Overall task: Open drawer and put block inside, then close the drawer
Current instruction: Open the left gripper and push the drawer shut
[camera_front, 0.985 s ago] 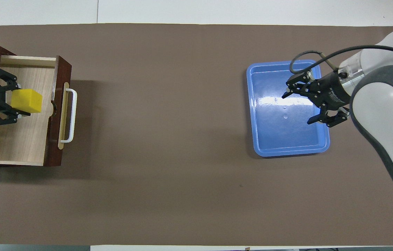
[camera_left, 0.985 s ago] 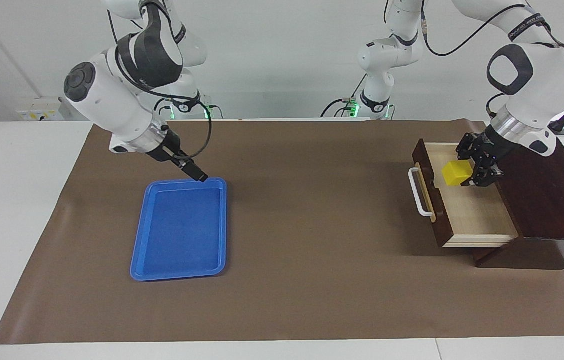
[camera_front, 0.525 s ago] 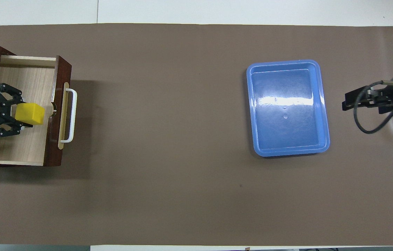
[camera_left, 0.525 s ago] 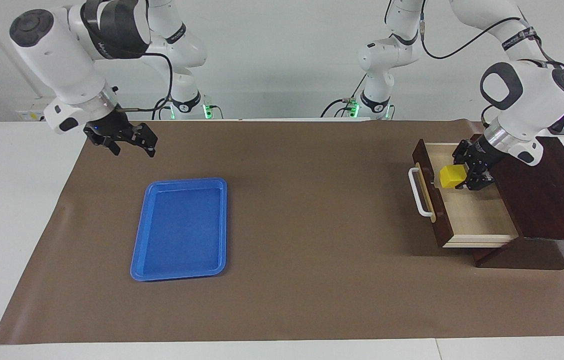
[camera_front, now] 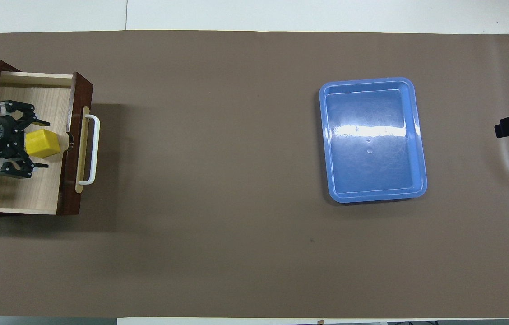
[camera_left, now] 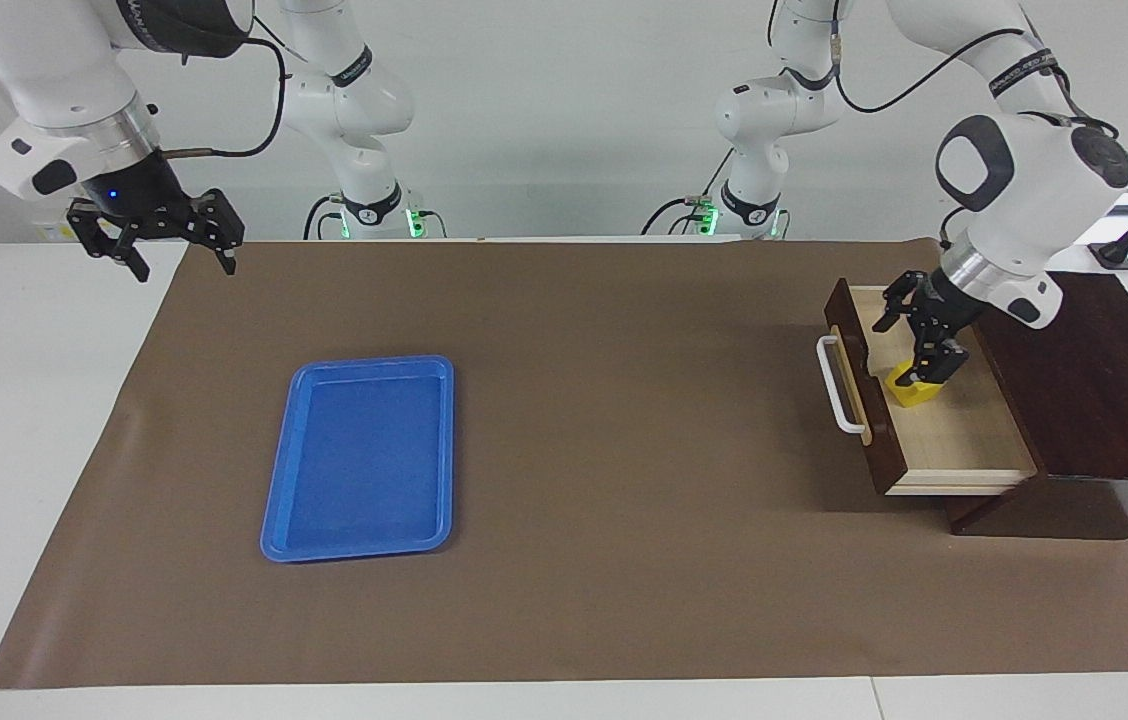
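With the drawer (camera_left: 934,420) pulled out at frame right, the block (camera_left: 912,388) sits on its floor, between the spread fingers of the left gripper (camera_left: 914,345), released. Blue tray (camera_left: 364,455) lies mid-left; right gripper (camera_left: 156,232), fingers apart, waits upper left. Handle (camera_left: 836,384) unobstructed.

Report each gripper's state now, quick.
Left gripper: open, over the block, which lies in the open drawer.
Right gripper: open, holding nothing, raised over the table's edge at its own end.
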`<state>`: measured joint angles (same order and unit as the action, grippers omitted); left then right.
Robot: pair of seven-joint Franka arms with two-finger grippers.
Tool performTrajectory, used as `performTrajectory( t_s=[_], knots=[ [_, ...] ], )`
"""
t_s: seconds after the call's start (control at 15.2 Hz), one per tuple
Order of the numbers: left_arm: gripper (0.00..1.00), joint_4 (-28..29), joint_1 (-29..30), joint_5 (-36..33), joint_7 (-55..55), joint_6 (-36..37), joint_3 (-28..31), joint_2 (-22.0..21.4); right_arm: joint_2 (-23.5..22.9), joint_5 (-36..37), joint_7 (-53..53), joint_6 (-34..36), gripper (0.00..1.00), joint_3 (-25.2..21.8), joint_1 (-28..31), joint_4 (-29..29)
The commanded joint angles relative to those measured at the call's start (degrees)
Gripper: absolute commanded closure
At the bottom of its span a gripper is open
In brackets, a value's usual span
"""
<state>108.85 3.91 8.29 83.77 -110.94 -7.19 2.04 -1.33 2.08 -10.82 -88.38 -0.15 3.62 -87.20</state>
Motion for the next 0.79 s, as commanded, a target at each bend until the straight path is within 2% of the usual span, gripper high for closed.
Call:
performTrajectory(
  t_s=[0.0, 0.26, 0.72],
  knots=[
    [0.00, 1.4, -7.0, -4.7, 3.1, -1.2, 0.6, -0.2, -0.3, 1.1, 2.3, -1.3, 0.00, 0.6, 0.5, -3.1],
    [0.00, 3.6, -4.8, -9.9, 1.9, -2.0, 0.7, -0.3, -1.5, 0.1, 5.1, -1.0, 0.00, 0.8, 0.7, -4.0],
    [0.00, 2.9, 5.7, -13.7, -16.1, -2.7, 0.9, 0.0, -1.1, -0.7, 5.5, 3.0, 0.00, 0.7, 0.8, -2.9]
  ],
)
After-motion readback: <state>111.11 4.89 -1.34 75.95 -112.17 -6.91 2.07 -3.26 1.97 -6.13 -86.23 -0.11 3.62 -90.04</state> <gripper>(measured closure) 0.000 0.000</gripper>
